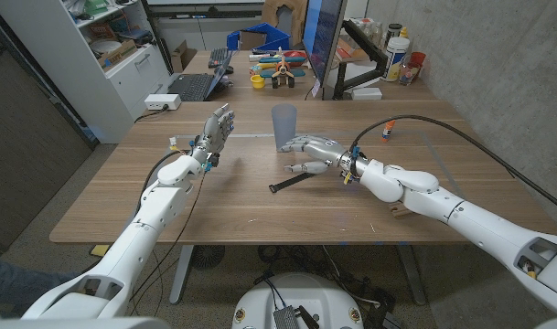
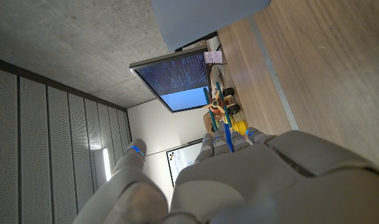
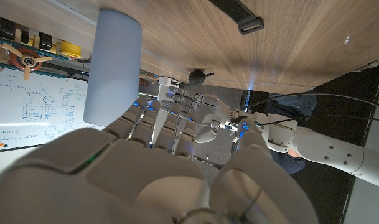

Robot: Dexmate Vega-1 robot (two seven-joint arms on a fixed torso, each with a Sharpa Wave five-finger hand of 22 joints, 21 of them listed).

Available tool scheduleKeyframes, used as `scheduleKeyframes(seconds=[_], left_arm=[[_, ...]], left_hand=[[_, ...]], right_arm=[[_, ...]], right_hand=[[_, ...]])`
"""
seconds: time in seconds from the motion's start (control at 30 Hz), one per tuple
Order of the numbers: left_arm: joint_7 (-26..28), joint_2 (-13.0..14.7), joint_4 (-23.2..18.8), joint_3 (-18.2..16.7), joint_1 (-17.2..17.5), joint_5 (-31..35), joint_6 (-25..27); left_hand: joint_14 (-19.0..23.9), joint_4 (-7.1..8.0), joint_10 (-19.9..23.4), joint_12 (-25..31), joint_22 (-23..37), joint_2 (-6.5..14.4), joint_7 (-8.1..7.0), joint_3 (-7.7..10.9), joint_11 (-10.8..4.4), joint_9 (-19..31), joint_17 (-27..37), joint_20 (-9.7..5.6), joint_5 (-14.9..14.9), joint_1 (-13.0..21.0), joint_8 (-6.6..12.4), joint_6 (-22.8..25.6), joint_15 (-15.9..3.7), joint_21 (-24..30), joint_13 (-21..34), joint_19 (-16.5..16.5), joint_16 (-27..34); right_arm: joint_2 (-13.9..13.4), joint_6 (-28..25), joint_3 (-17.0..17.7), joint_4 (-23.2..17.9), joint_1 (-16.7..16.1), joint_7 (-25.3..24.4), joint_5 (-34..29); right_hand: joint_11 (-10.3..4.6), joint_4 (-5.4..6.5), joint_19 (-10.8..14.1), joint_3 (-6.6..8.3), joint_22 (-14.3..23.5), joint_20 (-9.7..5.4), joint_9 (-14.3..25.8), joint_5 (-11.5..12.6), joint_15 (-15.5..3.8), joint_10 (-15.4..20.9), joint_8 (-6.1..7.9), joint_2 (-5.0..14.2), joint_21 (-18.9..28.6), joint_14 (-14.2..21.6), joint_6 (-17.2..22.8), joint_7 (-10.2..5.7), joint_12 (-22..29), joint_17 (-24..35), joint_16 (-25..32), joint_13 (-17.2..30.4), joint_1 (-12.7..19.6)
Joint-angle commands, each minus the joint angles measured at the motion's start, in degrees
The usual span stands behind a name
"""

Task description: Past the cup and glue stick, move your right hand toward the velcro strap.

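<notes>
A black velcro strap point(image 1: 291, 183) lies on the wooden table point(image 1: 260, 215), just in front of my right hand point(image 1: 315, 150). That hand hovers with fingers stretched out and apart, holding nothing, right next to the pale blue cup point(image 1: 284, 126). A small glue stick point(image 1: 386, 131) lies behind the right forearm. In the right wrist view the cup point(image 3: 111, 68) and the strap point(image 3: 239, 14) show beyond my right hand point(image 3: 145, 180). My left hand point(image 1: 216, 128) is raised above the table, fingers spread upward and empty; the left wrist view shows its palm side.
A black cable point(image 1: 461, 137) runs across the table's right side to the right arm. A laptop point(image 1: 196, 85), a monitor point(image 1: 324, 41), toys point(image 1: 278, 68) and bottles point(image 1: 401, 55) stand on the desk behind. A white shelf point(image 1: 113, 55) is at back left.
</notes>
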Motion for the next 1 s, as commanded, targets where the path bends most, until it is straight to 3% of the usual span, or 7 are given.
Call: scheduleKeyframes(seconds=[0.03,1.0], left_arm=[[-0.5,-0.1,0.8,0.2,-0.6,0.2,-0.1],[-0.6,0.2,0.8,0.3,-1.1,0.8,1.2]], left_hand=[[-1.1,-0.13,-0.2,0.1,0.3,0.1,-0.10,-0.21,-0.25,0.3,0.2,0.47,0.5,0.5,0.25,0.1,-0.04,-0.1,0.1,-3.5,0.0],[-1.1,-0.09,-0.3,0.1,0.3,0.2,-0.06,-0.52,-0.32,0.3,0.2,0.49,0.6,0.7,0.26,0.2,-0.03,-0.1,0.1,-3.5,0.1]], right_arm=[[0.7,-0.7,-1.3,1.1,0.6,1.1,-0.1],[2.5,-1.6,-4.7,5.4,3.1,3.0,-0.1]], right_hand=[[0.26,0.03,0.2,0.51,0.2,-2.74,0.2,0.2,-2.93,-0.1,0.22,0.34,-0.1,-0.2,0.5,-0.06,-0.2,0.3,-0.2,0.2,0.2],[0.45,0.09,0.1,0.64,0.2,-2.57,0.2,0.3,-2.85,0.0,0.25,0.64,-0.9,-0.2,0.8,-0.09,-0.2,0.3,-0.3,0.2,0.4]])
